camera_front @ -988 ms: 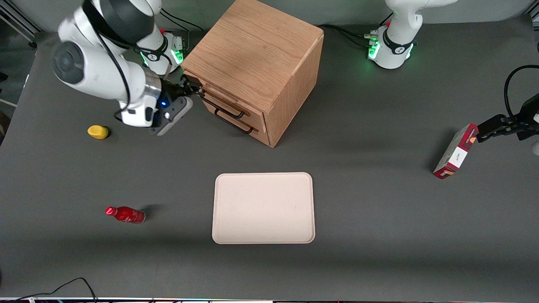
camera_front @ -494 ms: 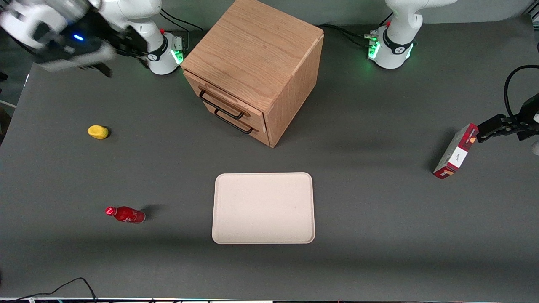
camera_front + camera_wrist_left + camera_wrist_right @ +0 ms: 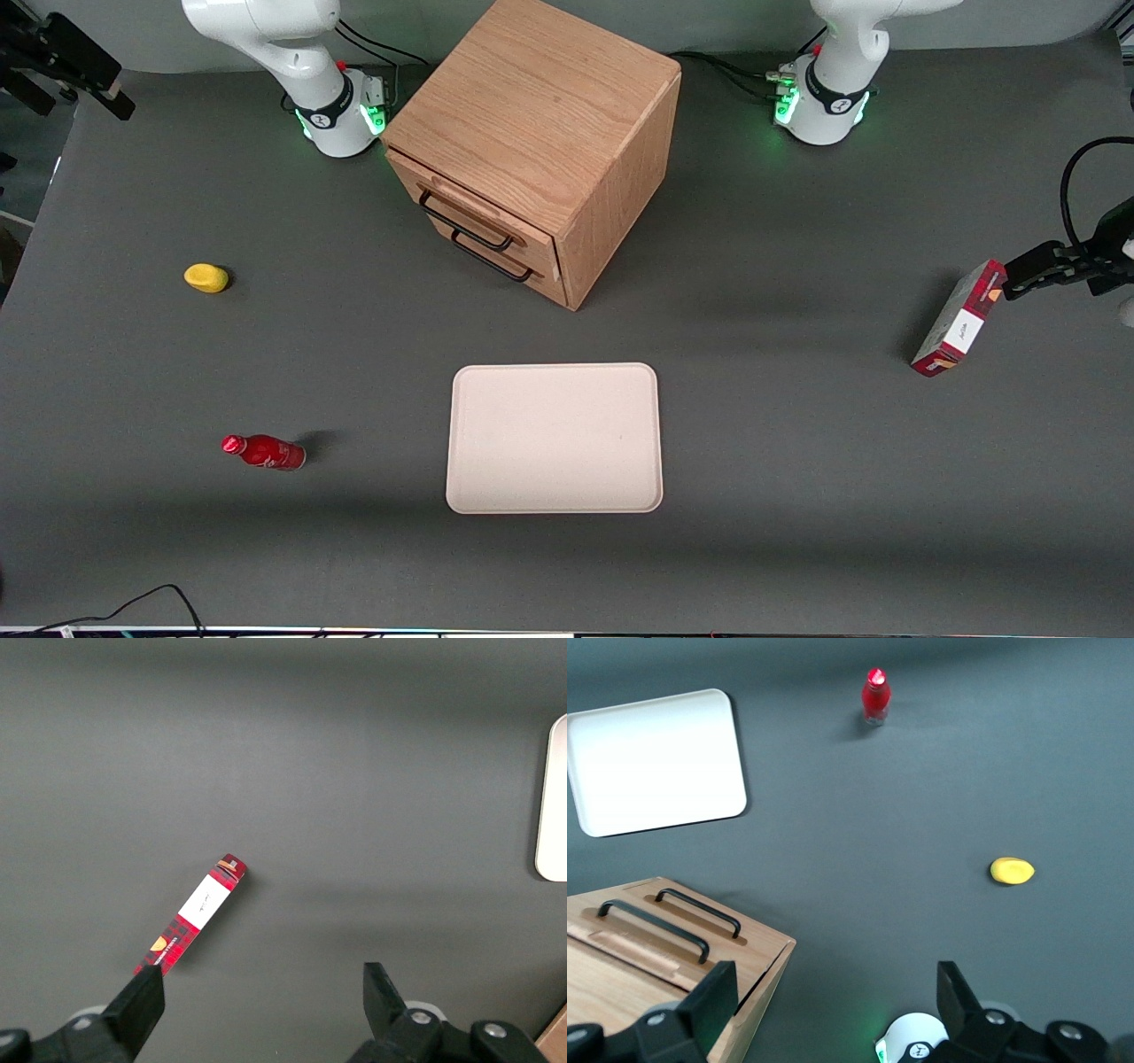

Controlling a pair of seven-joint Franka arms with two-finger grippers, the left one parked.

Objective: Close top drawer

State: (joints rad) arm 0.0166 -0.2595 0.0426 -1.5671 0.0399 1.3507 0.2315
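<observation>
The light oak cabinet (image 3: 540, 115) stands between the two arm bases. Its top drawer (image 3: 478, 213) sits flush with the cabinet front, with its thin black bar handle (image 3: 465, 221) above the lower drawer's handle (image 3: 492, 257). My gripper (image 3: 75, 89) hangs high at the working arm's end of the table, well away from the cabinet. It is open and holds nothing. In the right wrist view the gripper (image 3: 835, 992) has its fingers spread wide, and the top drawer (image 3: 656, 943) and its handle (image 3: 653, 930) show below it.
A cream tray (image 3: 555, 438) lies nearer the front camera than the cabinet. A yellow object (image 3: 205, 277) and a red bottle (image 3: 264, 451) lie toward the working arm's end. A red box (image 3: 959, 319) stands toward the parked arm's end. The working arm's base (image 3: 341, 115) stands beside the cabinet.
My gripper has left the corner of the top drawer's front, risen and swung away to the working arm's end of the table. The drawer front looks unmoved.
</observation>
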